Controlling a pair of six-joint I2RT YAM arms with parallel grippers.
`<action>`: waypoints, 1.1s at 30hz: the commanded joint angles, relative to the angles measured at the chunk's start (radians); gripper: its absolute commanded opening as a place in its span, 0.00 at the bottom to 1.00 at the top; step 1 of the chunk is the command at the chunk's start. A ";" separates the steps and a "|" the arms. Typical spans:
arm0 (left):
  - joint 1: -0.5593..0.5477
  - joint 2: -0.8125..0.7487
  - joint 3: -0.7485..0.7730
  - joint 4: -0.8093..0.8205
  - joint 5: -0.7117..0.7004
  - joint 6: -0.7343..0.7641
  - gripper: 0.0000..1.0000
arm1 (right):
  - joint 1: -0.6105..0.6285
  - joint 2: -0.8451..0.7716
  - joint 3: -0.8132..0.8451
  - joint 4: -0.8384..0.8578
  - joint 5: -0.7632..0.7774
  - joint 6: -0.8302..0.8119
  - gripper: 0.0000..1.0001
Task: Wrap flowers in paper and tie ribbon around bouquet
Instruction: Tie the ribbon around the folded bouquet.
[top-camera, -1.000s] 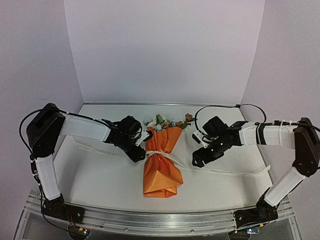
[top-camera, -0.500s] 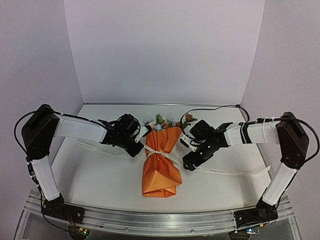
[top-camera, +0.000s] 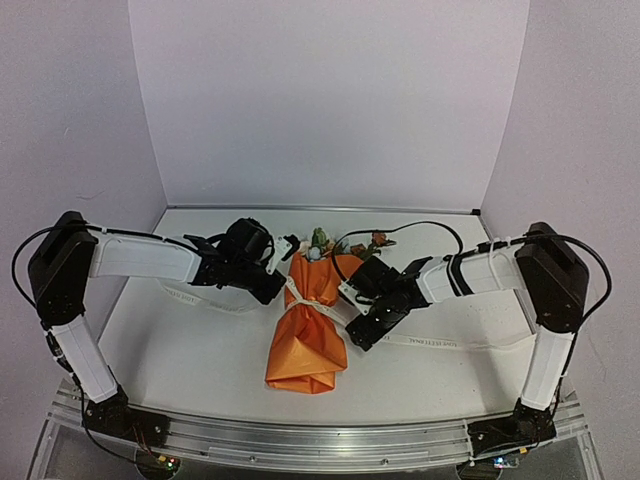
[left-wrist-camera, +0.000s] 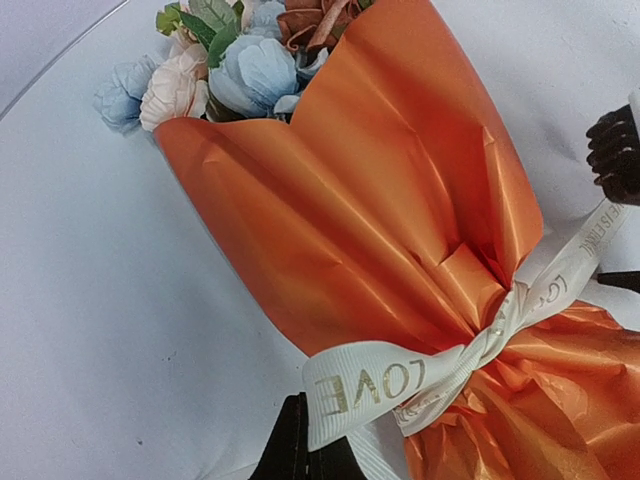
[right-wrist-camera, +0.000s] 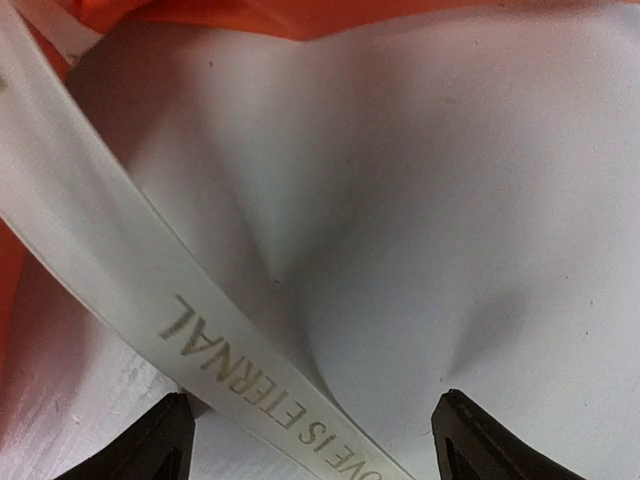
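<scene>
Bouquet (top-camera: 308, 340) mid-frame is wrapped, ribbon (left-wrist-camera: 370, 385) half-knotted, tightening left I'd say; left tool (top-camera: 278, 290) pinches ribbon, right tool (top-camera: 362, 335) gapes wide over it.

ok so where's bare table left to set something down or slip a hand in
Two bare patches, each between a ribbon tail and the front rail: one left of the bouquet, one right of it. Crowded in the middle: the left gripper, shut on the ribbon, and the open right gripper flank the tied waist.
</scene>
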 joint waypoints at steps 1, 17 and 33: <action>-0.003 -0.060 -0.010 0.047 0.006 -0.021 0.00 | 0.033 0.040 0.055 0.056 0.130 0.049 0.83; -0.003 -0.205 -0.088 0.053 -0.160 -0.083 0.00 | 0.064 0.068 0.073 0.027 0.426 0.204 0.00; 0.112 -0.210 -0.315 0.036 -0.234 -0.505 0.00 | -0.124 -0.230 -0.260 -0.132 0.578 0.627 0.00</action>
